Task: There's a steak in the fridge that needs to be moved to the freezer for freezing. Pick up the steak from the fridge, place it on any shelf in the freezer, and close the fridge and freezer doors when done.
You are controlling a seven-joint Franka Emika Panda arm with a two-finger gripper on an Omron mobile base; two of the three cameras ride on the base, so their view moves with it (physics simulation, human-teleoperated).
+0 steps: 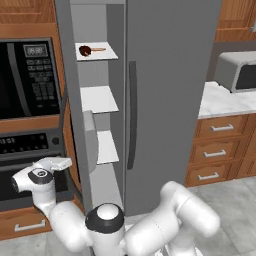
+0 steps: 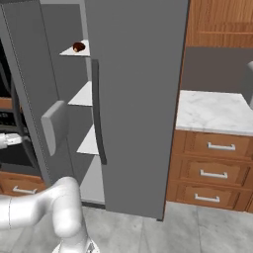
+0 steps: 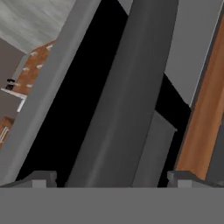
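Note:
The steak [image 1: 85, 50] [image 2: 78, 47], a small dark reddish lump, lies on the top white shelf [image 1: 107, 54] [image 2: 69, 51] of the freezer [image 1: 100, 125] [image 2: 74, 99]. The freezer door [image 1: 72, 100] [image 2: 34, 89] stands open at the left. The wide fridge door [image 1: 170, 100] [image 2: 138, 99] is shut and hides the fridge's inside. My gripper [image 1: 66, 162] [image 2: 15, 140] [image 3: 113, 179] is low at the outer side of the freezer door, far below the steak. It is open, and a long dark grey bar [image 3: 127, 96], seemingly the door's handle, runs between its fingertips [image 3: 41, 179].
A thin tan bone sticks out of the steak. A grey bin [image 1: 90, 140] [image 2: 54, 126] sticks out from the freezer door's inner side. A black oven stack [image 1: 27, 100] stands left of the door. Wooden drawers [image 1: 220, 150] [image 2: 212, 168] under a marble counter [image 2: 212, 111] flank the right.

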